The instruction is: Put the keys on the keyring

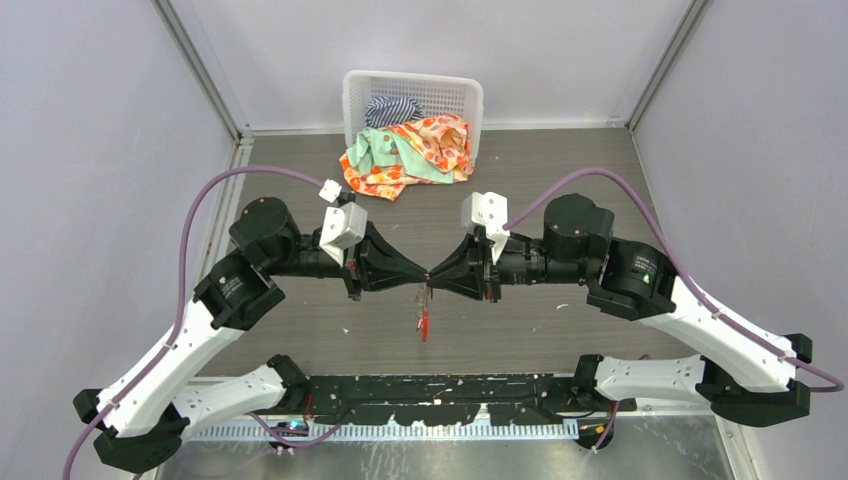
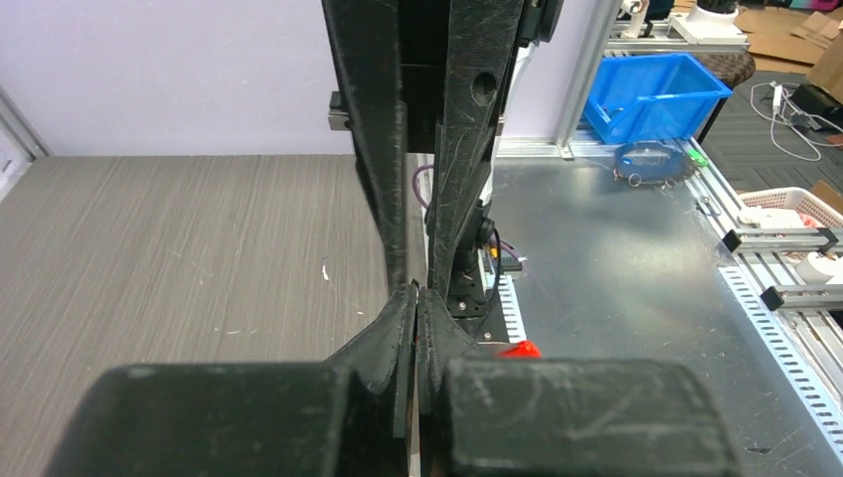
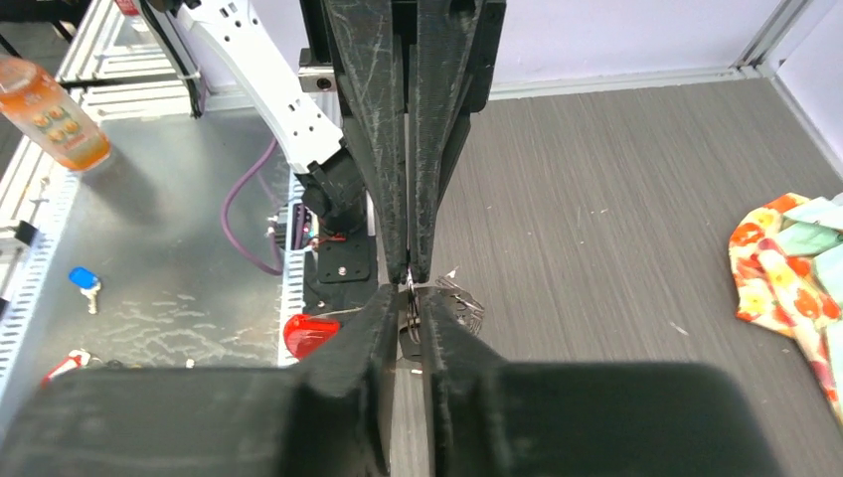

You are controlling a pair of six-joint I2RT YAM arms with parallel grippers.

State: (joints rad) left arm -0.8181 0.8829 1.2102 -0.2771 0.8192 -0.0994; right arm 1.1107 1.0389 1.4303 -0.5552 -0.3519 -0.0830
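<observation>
**Desk:** Where is the keyring?

**Me:** The keyring (image 3: 411, 310) hangs at the spot where my two arms meet tip to tip, over the grey wood-grain table (image 3: 616, 199). Its red tag (image 3: 308, 333) dangles on the side towards the arm bases. The silvery pieces (image 3: 459, 296) fan out on the other side.

**Desk:** And the left gripper?

**Me:** The left gripper (image 2: 417, 294) has its fingers pressed flat together with no gap. From the right wrist camera, their tips come down onto the ring's wire, so I read that as a pinch on the keyring.

**Desk:** The right one?

**Me:** The right gripper (image 3: 411, 296) shows only a thin slit between its fingers, and the ring sits inside that slit. I cannot tell whether the pads are biting on it.

**Desk:** Any loose keys?

**Me:** I see a blue-headed key (image 3: 84, 279) lying on the bare metal plate (image 3: 179, 298) beyond the table's edge, well apart from the ring. A small red thing (image 3: 62, 367) lies near it at the picture's edge, too cropped to name.

**Desk:** Anything else?

**Me:** A white basket (image 1: 455, 92) stands at the far wall, and patterned clothes (image 1: 410, 150) spill out of it onto the table.
</observation>
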